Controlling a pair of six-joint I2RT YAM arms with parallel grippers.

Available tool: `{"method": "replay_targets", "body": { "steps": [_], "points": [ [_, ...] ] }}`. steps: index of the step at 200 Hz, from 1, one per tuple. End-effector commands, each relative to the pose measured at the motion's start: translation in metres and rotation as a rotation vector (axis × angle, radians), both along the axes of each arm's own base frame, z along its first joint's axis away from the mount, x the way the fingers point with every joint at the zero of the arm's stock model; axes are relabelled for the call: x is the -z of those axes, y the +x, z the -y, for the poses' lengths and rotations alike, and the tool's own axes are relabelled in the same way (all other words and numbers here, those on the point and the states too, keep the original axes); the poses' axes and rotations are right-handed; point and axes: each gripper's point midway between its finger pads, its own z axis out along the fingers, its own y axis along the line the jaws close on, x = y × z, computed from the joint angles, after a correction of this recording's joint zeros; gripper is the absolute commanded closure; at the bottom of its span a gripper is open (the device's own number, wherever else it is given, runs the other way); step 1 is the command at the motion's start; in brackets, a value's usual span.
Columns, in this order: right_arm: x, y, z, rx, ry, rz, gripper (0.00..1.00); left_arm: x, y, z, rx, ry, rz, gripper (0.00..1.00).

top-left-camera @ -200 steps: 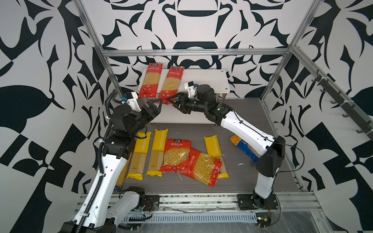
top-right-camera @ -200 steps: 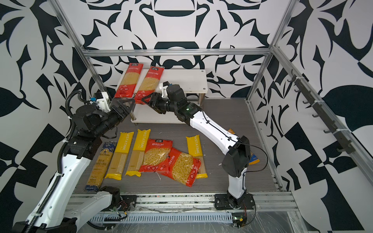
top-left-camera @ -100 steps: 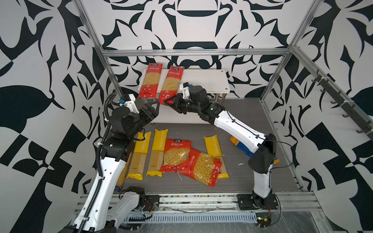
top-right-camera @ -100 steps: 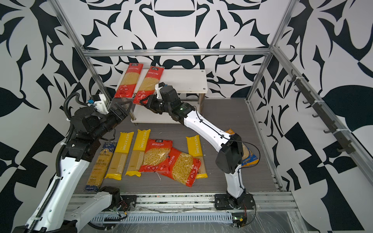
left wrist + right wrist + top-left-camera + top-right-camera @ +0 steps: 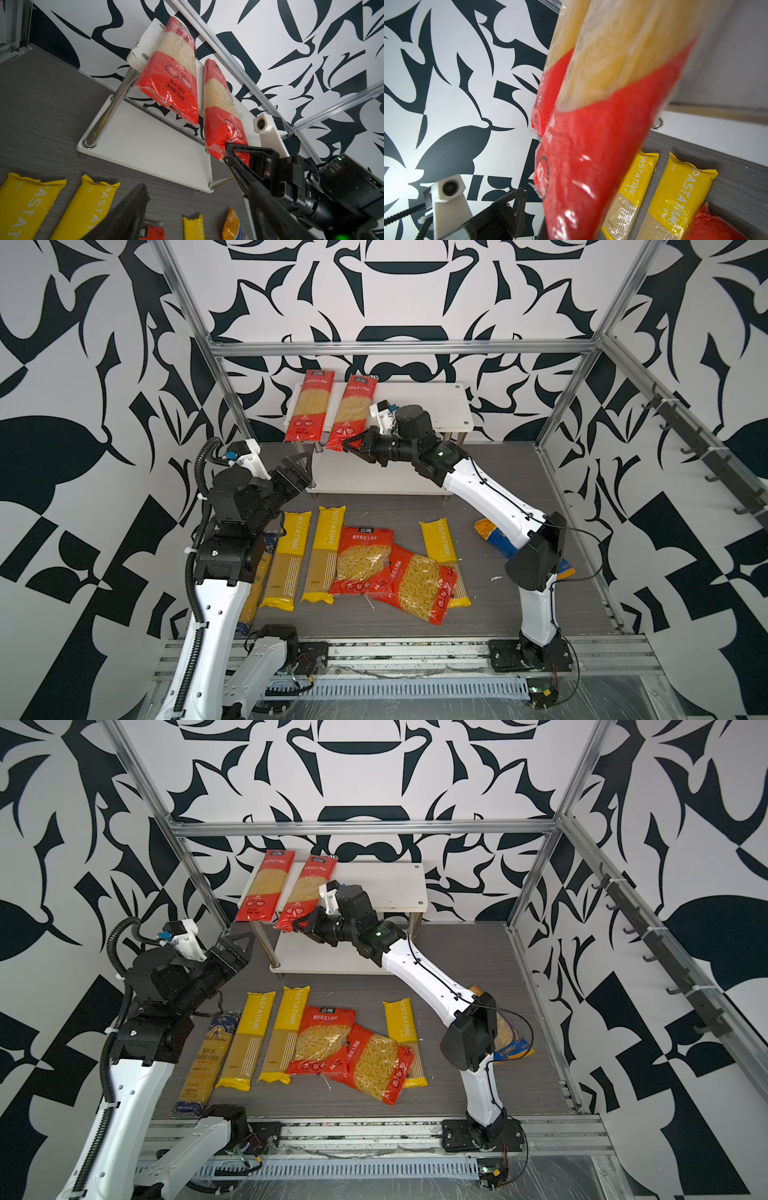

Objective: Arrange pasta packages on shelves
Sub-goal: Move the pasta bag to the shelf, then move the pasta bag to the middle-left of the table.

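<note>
Two red spaghetti packs lie side by side on the top board of the shelves (image 5: 424, 406), their near ends hanging over its front edge. My right gripper (image 5: 347, 444) (image 5: 297, 924) is shut on the near end of the right-hand red pack (image 5: 353, 410) (image 5: 220, 116) (image 5: 591, 155). The left-hand red pack (image 5: 309, 406) lies free. My left gripper (image 5: 305, 472) (image 5: 195, 191) stands open and empty by the shelves' front left corner. On the floor lie three yellow PASTATIME packs (image 5: 291, 560), two red fusilli bags (image 5: 361, 560), a dark-blue pack (image 5: 210, 1056) and a blue-orange bag (image 5: 511, 1036).
The lower board (image 5: 374, 477) of the shelves is bare. Chrome legs (image 5: 112, 108) stand at its corners. Aluminium frame rails (image 5: 232, 398) run close beside the shelves on the left. My right arm's elbow (image 5: 536, 556) covers part of the blue-orange bag.
My right gripper has shifted a little left and its jaws have closed on the near end of the right-hand red pack. My left gripper has drawn back slightly, still open.
</note>
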Motion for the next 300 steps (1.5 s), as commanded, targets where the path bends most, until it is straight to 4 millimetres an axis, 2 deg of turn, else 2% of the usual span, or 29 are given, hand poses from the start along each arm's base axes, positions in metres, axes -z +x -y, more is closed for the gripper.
{"method": "replay_targets", "body": {
  "steps": [1,33,65,118,141,153,164,183,197,217,244,281,300],
  "points": [
    [-0.050,-0.013,-0.001,-0.089,0.066,0.127,1.00,-0.012,-0.008,-0.007,-0.021,0.025,0.023,0.19],
    [-0.050,-0.016,-0.012,-0.163,0.057,0.142,1.00,-0.010,-0.009,-0.009,-0.025,0.027,0.017,0.19],
    [-0.049,-0.014,-0.011,-0.198,0.046,0.157,1.00,-0.009,-0.009,-0.009,-0.021,0.028,0.013,0.19],
    [-0.042,0.010,-0.001,-0.158,0.053,0.150,1.00,-0.002,-0.006,-0.006,-0.010,0.010,-0.002,0.19],
    [-0.040,0.009,-0.006,-0.181,0.074,0.140,0.82,0.002,-0.006,-0.006,-0.008,0.004,-0.011,0.19],
    [-0.044,0.003,-0.006,-0.205,0.097,0.149,0.65,0.005,-0.008,-0.005,-0.005,0.002,-0.016,0.19],
    [-0.048,-0.006,-0.002,-0.217,0.108,0.163,0.55,0.010,-0.009,-0.004,0.001,0.000,-0.029,0.19],
    [-0.051,-0.023,0.011,-0.219,0.105,0.184,0.47,0.025,-0.012,-0.003,0.006,-0.009,-0.058,0.20],
    [-0.048,-0.036,0.020,-0.222,0.091,0.188,0.44,0.038,-0.015,-0.003,0.008,-0.017,-0.080,0.20],
    [-0.030,-0.054,0.034,-0.218,0.066,0.160,0.44,0.057,-0.022,-0.006,-0.008,-0.010,-0.113,0.20],
    [0.020,-0.080,0.055,-0.177,-0.023,0.106,0.43,0.095,-0.033,-0.012,-0.041,-0.007,-0.188,0.22],
    [0.111,-0.113,0.064,-0.117,-0.164,0.022,0.45,0.175,-0.050,-0.033,-0.149,0.068,-0.382,0.23],
    [0.154,-0.120,0.061,-0.105,-0.184,-0.039,0.48,0.202,-0.059,-0.045,-0.194,0.127,-0.456,0.23]
  ]
}}
